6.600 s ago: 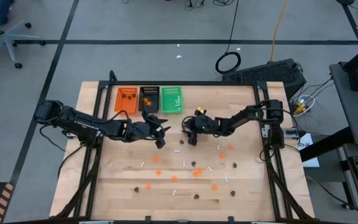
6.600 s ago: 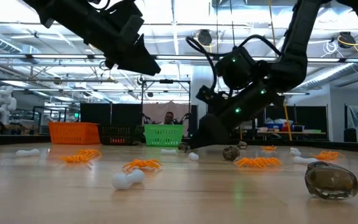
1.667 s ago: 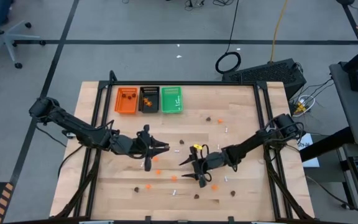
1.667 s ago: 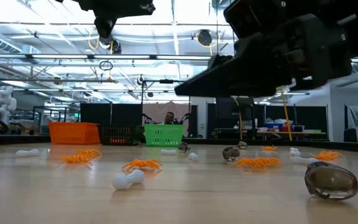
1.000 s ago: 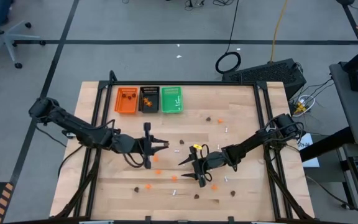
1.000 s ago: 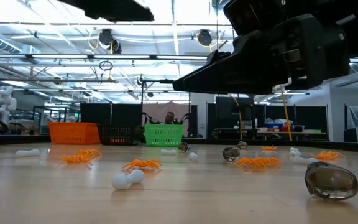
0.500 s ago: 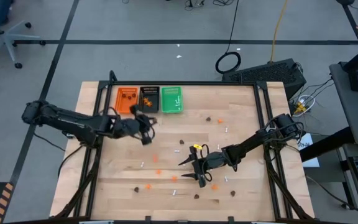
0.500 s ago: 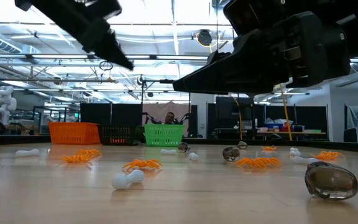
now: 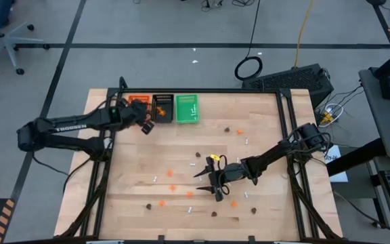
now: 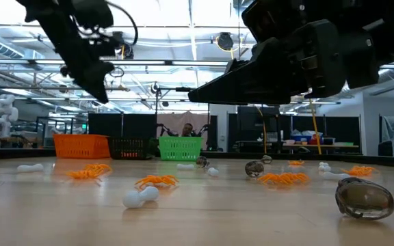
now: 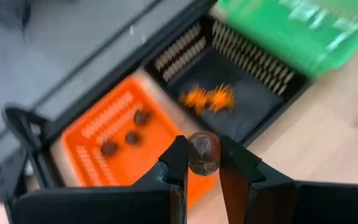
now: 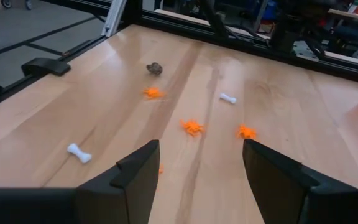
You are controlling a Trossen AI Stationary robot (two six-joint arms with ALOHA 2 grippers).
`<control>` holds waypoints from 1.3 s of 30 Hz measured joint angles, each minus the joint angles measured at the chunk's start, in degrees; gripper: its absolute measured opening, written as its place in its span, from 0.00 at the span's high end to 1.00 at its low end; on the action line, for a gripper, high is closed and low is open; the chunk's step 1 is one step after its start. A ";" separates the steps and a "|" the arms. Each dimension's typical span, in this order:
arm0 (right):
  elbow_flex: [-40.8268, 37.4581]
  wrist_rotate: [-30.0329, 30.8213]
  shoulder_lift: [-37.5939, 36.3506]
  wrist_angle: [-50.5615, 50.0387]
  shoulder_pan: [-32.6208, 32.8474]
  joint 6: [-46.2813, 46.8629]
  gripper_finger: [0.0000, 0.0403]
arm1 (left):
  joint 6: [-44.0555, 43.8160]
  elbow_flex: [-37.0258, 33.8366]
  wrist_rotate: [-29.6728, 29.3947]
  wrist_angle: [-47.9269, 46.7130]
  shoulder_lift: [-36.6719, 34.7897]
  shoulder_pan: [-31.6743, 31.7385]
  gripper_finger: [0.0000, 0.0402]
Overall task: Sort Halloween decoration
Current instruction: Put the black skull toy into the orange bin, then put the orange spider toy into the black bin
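Observation:
My left gripper [image 9: 146, 124] is shut on a dark brown blob [image 11: 204, 153] and hangs over the near right corner of the orange tray [image 11: 98, 146], which holds three dark brown blobs. The black tray [image 11: 241, 68] holds orange trinkets, and the green tray [image 9: 187, 108] holds white sticks. My right gripper [image 9: 208, 181] is open and empty above the middle of the table. Orange blobs [image 12: 192, 127], white sticks [image 12: 79, 153] and a dark blob [image 12: 155, 68] lie scattered on the wood. My left gripper pinches the dark brown blob by its two opposite sides [image 11: 192, 159] between its fingertips [image 11: 178, 163]. The blob is lifted clear, above the edge between the orange tray and the table.
The three trays stand side by side at the table's far left [image 9: 162, 108]. A black frame [image 9: 202, 90] runs around the table. Loose trinkets lie across the middle and near part [image 9: 189, 194]. In the low view a clear brown blob [image 10: 364, 197] lies close at the right.
My left gripper has gone toward the table's far left, from above the middle of the table to the orange tray, having shut on the dark brown blob.

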 joint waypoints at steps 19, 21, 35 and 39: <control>0.00 0.11 0.00 0.02 -0.84 2.23 0.47 | 5.82 0.00 8.24 0.05 13.74 17.11 0.87; 0.00 0.11 0.00 0.02 -0.84 2.25 0.47 | 5.79 0.00 8.12 0.32 15.16 17.29 0.87; 0.00 1.66 -0.01 -0.77 -0.82 4.77 0.47 | -0.29 0.00 0.58 2.17 16.90 17.30 0.60; 0.00 1.64 -1.02 -5.03 -0.88 3.87 0.47 | -0.47 0.02 0.60 2.05 16.42 16.38 0.52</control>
